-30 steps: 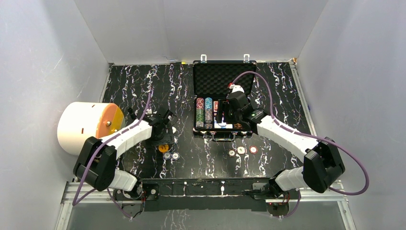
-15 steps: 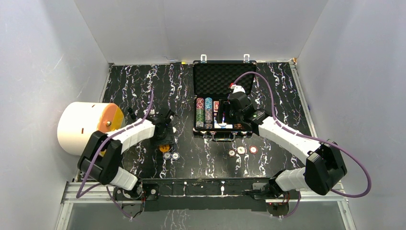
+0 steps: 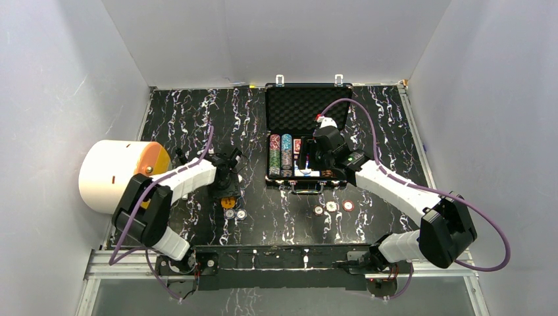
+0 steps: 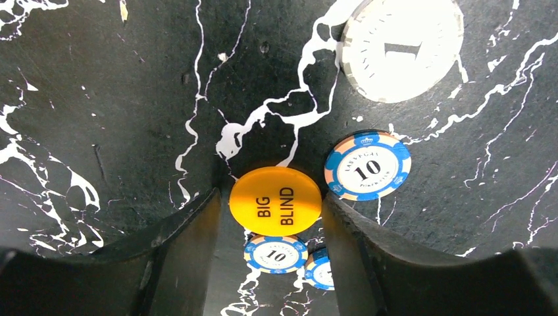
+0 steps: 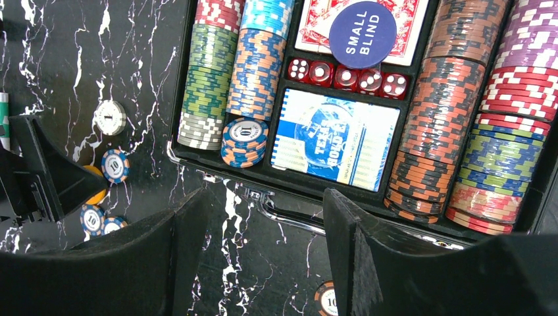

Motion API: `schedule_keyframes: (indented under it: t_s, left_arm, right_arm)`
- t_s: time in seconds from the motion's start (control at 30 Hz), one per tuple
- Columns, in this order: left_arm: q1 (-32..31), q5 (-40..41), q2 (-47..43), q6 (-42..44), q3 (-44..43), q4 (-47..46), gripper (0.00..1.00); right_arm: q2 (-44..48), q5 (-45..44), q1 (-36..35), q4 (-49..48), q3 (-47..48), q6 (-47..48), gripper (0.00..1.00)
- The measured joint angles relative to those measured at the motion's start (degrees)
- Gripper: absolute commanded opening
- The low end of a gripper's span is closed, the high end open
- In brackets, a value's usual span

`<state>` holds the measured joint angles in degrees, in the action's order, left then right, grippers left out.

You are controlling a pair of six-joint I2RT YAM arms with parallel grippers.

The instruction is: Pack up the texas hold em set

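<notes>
The black briefcase lies open; in the right wrist view its tray holds rows of poker chips, red decks, a blue SMALL BLIND button and red dice. My left gripper is open, its jaws either side of the yellow BIG BLIND button on the table, a small gap showing. Loose chips lie around it. My right gripper is open and empty over the case's front edge and handle. Three more chips lie before the case.
A big white drum with an orange face lies at the left, close to my left arm. A green-and-white cylinder shows at the left edge of the right wrist view. White walls enclose the black marbled table.
My left gripper has shifted slightly to the right and away from the bases, over the yellow button, which has also shifted slightly to the right. My right arm has barely moved.
</notes>
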<state>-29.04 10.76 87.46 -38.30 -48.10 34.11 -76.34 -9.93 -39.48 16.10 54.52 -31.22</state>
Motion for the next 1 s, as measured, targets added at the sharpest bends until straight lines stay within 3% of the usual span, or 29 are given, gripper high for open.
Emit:
schedule_keyframes:
  t_s: [0.2, 0.67, 1.0]
  left_arm:
    - [0.02, -1.03, 1.73, 0.42, -1.44, 0.92, 0.36]
    - [-0.46, -1.16, -2.1, 0.57, -0.83, 2.14, 0.4]
    - [-6.23, -3.41, -4.07, 0.2, -14.49, 5.18, 0.41]
  right_arm:
    - [0.02, -0.15, 0.0, 0.02, 0.0, 0.02, 0.71]
    - [2.58, -2.75, -0.02, -0.55, -0.98, -0.09, 0.71]
    - [9.99, -11.41, 0.0, -0.79, -4.33, -2.01, 0.72]
